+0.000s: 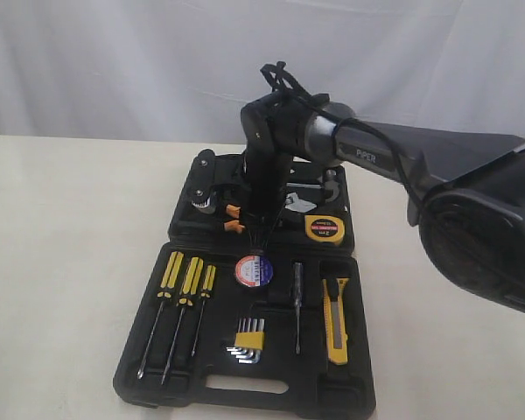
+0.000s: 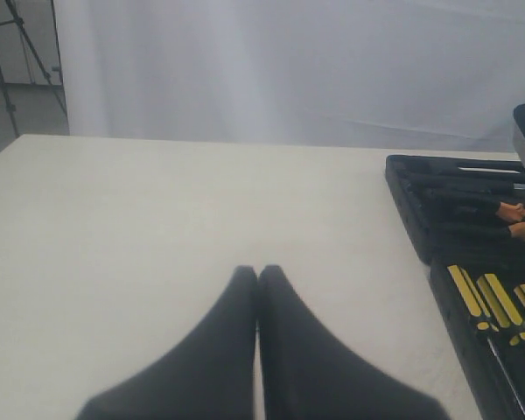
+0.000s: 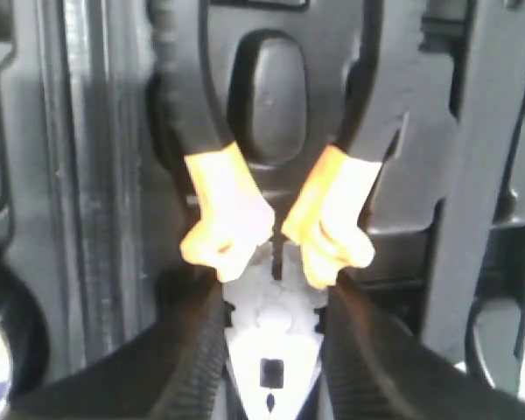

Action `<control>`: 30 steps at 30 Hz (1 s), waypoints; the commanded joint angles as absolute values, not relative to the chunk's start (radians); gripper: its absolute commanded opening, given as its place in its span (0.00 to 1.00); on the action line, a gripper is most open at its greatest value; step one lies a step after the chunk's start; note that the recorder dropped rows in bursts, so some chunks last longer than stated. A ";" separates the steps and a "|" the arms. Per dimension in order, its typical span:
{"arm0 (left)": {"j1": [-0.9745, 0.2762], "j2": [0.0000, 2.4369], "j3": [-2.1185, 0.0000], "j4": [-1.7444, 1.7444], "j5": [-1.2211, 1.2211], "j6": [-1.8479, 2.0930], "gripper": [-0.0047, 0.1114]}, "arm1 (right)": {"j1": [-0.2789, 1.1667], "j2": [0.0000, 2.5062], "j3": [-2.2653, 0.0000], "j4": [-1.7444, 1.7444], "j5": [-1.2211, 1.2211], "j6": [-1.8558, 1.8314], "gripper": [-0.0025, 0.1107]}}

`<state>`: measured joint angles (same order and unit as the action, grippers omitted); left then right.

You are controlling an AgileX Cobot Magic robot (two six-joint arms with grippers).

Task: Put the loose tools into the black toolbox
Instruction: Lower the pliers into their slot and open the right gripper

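The black toolbox (image 1: 179, 385) lies open on the table. In its far half are the pliers (image 1: 234, 212), their black-orange handles (image 3: 229, 219) over a moulded recess. My right gripper (image 3: 276, 337) points down, shut on the pliers' pale metal head between both fingers (image 3: 188, 372). The yellow tape measure (image 1: 325, 228) sits in the far half. The tape roll (image 1: 254, 271) and the utility knife (image 1: 335, 319) are in the near half. My left gripper (image 2: 259, 273) is shut on nothing above bare table, left of the toolbox (image 2: 420, 219); it is out of the exterior view.
Three yellow-black screwdrivers (image 1: 184, 289) and a hex key set (image 1: 248, 343) fill slots in the near half, with a thin tester screwdriver (image 1: 297, 297) beside them. The right arm (image 1: 376, 153) reaches in from the right. A white curtain hangs behind.
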<state>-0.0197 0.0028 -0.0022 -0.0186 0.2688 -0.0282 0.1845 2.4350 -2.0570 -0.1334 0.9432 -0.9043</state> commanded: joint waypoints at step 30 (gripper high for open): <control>-0.022 0.000 0.000 -0.021 0.268 -0.031 0.04 | 0.190 2.479 -2.070 0.017 0.788 -0.823 0.02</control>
<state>-0.0197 0.0028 -0.0022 -0.0186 0.2688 -0.0282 0.1882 2.4592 -2.0668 0.0133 0.7727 -0.8300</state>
